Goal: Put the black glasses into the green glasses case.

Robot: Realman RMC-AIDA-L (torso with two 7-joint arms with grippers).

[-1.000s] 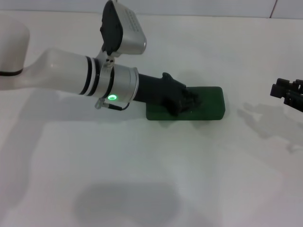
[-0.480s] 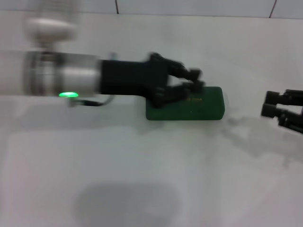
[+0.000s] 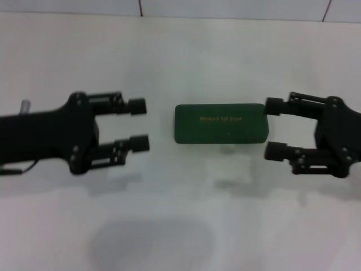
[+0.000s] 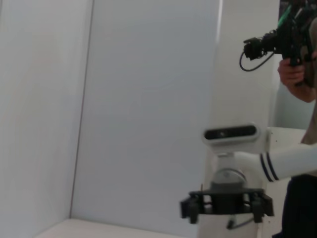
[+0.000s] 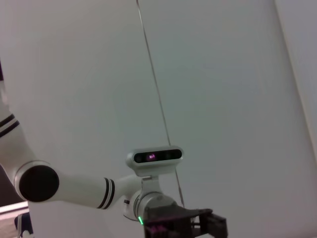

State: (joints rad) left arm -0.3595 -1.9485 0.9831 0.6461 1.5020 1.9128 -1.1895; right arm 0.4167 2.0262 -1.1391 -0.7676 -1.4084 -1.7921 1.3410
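**Closed green case between two open grippers**

Head view: the green glasses case (image 3: 220, 123) lies flat on the white table (image 3: 180, 56), lid shut, gold lettering facing up, just above the picture's centre. The left gripper (image 3: 137, 124) is at the case's 9 o'clock, near but apart from it, its two fingers spread with nothing between them. The right gripper (image 3: 276, 129) is at the case's 3 o'clock, its upper fingertip (image 3: 273, 106) just beside the case's end, fingers likewise spread and holding nothing. Both point inward at the case. The black glasses show nowhere in this view, so their place cannot be told.

Left wrist view: the camera looks across at the right gripper (image 4: 226, 207) low at 5 o'clock, seen end-on below its wrist camera (image 4: 231, 133). A person's hand (image 4: 297, 79) holds a black camera (image 4: 277, 39) at 2 o'clock.

Right wrist view: the left arm (image 5: 74, 188) reaches in from 8 o'clock, its gripper (image 5: 185, 224) at 6 o'clock, partly cut off.
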